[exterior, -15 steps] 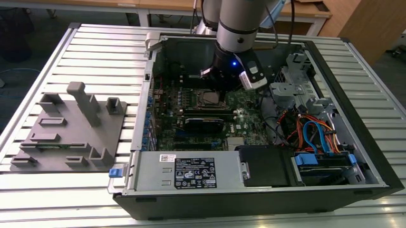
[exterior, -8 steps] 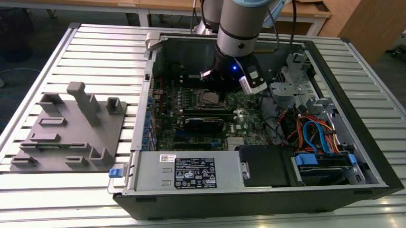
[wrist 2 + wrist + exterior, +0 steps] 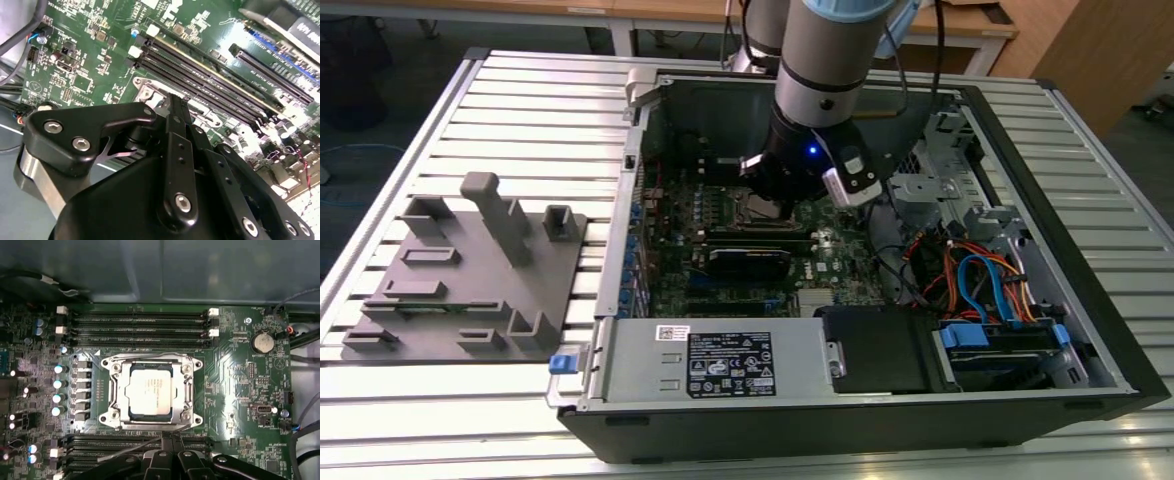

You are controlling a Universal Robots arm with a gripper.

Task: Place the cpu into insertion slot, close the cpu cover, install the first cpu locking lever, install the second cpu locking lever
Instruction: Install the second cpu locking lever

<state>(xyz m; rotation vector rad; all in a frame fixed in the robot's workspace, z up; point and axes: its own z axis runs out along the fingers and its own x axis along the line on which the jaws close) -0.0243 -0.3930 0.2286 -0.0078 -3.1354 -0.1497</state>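
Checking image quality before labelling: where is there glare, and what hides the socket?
In the first wrist view, the cpu top is washed out by glare inside the cpu cover; in the second wrist view, the dark gripper body blocks most of the insertion slot.

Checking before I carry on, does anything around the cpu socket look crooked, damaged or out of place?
Nothing stands out. In the first wrist view the cpu sits square in the insertion slot with the cpu cover flat around it. The gripper is just beside the socket's edge.

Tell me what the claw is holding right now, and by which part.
Nothing that I can see: the claw sits at the edge of the socket, with the chip lying seated under its closed cover. Its tips look closed together.
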